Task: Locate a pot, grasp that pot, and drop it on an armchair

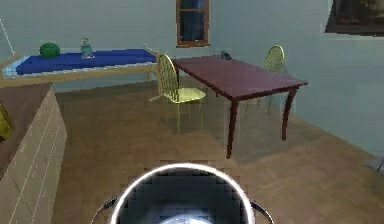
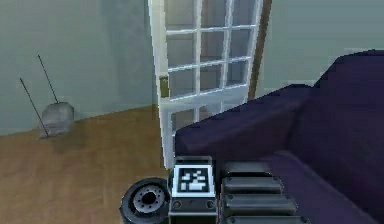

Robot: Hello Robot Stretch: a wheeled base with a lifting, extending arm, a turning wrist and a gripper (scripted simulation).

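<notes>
A round metal pot [image 1: 180, 200] with a pale rim and side handles sits at the bottom middle of the forward view. A dark purple armchair [image 2: 300, 130] fills the arm side view's right. The arm's dark bar [image 2: 250, 195] rises at the bottom edge with a white marked square [image 2: 195, 180] at its end. Left of the square is the gripper's dark round body [image 2: 148, 200]. Its far end is not clear, but it holds the pot.
Ahead stand a dark red table [image 1: 240, 75] and two yellow-green chairs [image 1: 178, 90] [image 1: 272, 62]. A blue-topped surface [image 1: 80, 63] lies at the back left, a counter [image 1: 30, 150] near left. A white glass-paned door [image 2: 205, 70] stands beside the armchair, a grey round thing [image 2: 57, 117] on the floor.
</notes>
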